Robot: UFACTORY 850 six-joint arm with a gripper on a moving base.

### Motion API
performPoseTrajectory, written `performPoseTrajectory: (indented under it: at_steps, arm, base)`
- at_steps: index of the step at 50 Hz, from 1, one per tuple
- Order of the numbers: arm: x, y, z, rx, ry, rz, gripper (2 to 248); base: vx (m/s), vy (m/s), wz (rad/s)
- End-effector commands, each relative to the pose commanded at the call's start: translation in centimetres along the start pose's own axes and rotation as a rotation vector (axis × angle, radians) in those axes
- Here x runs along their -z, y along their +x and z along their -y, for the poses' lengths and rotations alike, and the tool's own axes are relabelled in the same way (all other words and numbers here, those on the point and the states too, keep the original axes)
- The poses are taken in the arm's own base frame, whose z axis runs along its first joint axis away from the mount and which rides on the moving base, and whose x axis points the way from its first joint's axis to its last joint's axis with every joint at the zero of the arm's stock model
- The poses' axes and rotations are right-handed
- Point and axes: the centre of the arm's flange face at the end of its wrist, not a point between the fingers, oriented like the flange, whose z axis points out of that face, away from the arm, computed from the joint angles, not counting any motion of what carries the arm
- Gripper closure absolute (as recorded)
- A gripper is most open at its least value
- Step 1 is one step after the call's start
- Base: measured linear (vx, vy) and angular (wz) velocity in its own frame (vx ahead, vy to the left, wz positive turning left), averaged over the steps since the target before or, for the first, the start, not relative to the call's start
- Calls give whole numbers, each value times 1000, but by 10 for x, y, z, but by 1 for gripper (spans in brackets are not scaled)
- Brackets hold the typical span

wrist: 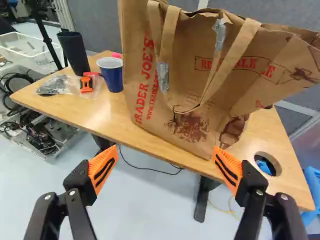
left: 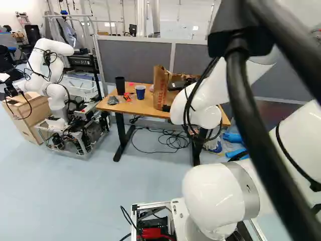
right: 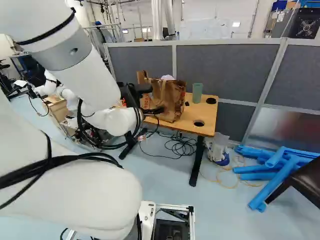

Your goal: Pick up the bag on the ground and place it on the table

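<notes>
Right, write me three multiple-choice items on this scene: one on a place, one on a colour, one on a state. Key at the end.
1. Where does the paper bag stand?
A. On the floor
B. On the table
C. In a white crate

2. In the wrist view, what colour is the cup right beside the bag?
A. Blue
B. Yellow
C. Pink

3. How does the gripper stand?
A. Shut on the bag's handles
B. Shut on nothing
C. Open

Key:
1. B: all three views show the bag up on the tabletop.
2. A: its outside is blue in the wrist view.
3. C: its orange pads stand wide apart with nothing gripped.
</notes>
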Motion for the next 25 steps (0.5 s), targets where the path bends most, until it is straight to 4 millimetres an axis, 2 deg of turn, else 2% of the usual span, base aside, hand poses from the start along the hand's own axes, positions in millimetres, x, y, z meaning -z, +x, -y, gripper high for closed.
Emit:
performPoseTrajectory:
  at_steps: [25]
  arm:
    - [13, -22, 3, -62, -2, -62, 3]
  base:
    - [0, 0, 0]
